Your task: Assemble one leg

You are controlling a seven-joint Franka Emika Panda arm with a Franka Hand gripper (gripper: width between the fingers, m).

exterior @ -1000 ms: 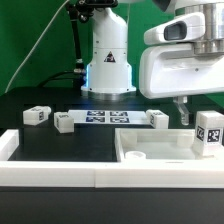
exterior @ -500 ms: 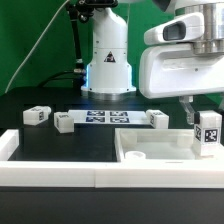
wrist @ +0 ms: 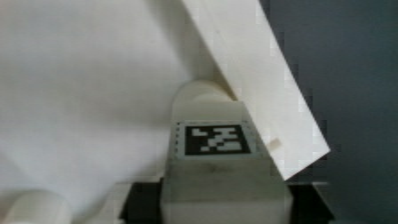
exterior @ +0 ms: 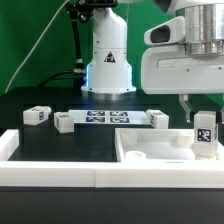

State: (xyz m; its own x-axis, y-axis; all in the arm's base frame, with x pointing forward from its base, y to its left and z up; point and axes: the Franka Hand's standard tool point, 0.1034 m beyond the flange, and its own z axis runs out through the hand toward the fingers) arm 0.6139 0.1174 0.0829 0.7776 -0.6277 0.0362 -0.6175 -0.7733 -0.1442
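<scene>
The leg (exterior: 204, 136) carries a black-and-white square tag of blocky cells on the face turned to the exterior camera. I make out no letters in it. In the wrist view a different tag sits on the leg (wrist: 217, 150), a plain white peg with a rounded far end. The gripper (exterior: 201, 117) is clamped on it, and the wrist view shows a dark finger on either side of its near end. The peg stands upright over the corner of the flat white piece (exterior: 160, 148) on the exterior view's right. I cannot tell whether it touches that piece.

Beyond the far edge of the flat white piece lies the marker board (exterior: 108, 118), with one loose tagged peg (exterior: 158, 119) just beside it. Two more pegs (exterior: 64, 121) (exterior: 37, 116) lie farther toward the exterior view's left. Behind all this stands the robot base (exterior: 108, 55), with a small triangular sticker too small for me to read. A white border rail (exterior: 60, 172) runs just in front of the flat white piece.
</scene>
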